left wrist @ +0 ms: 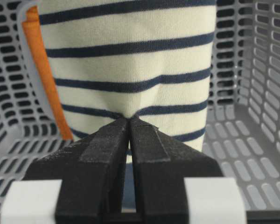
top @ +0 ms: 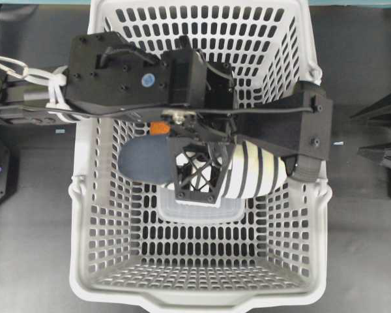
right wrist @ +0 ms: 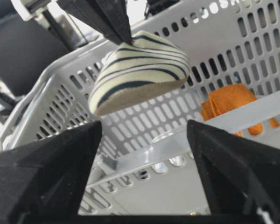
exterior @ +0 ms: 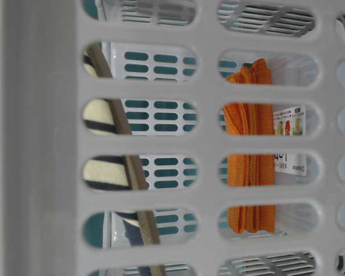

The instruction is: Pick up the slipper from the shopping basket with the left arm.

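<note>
A light grey shopping basket (top: 104,215) with slotted walls sits on a dark desk (top: 32,261), seen from above. The left arm (top: 117,75) reaches over the basket, and its left hand (left wrist: 129,128) is pinched tight on the cream, navy-striped cloth of the slipper (top: 247,171). In the right wrist view the slipper hangs from those black fingers (right wrist: 109,21), inside the basket and clear of the floor. A folded orange cloth (right wrist: 228,105) lies inside the basket (the white label on the clear container beside it shows through the slots at desk level). The right hand (right wrist: 144,163) waits outside the basket with its fingers wide apart, holding nothing. The slipper's navy heel probably points left, though the arm partly covers it.
</note>
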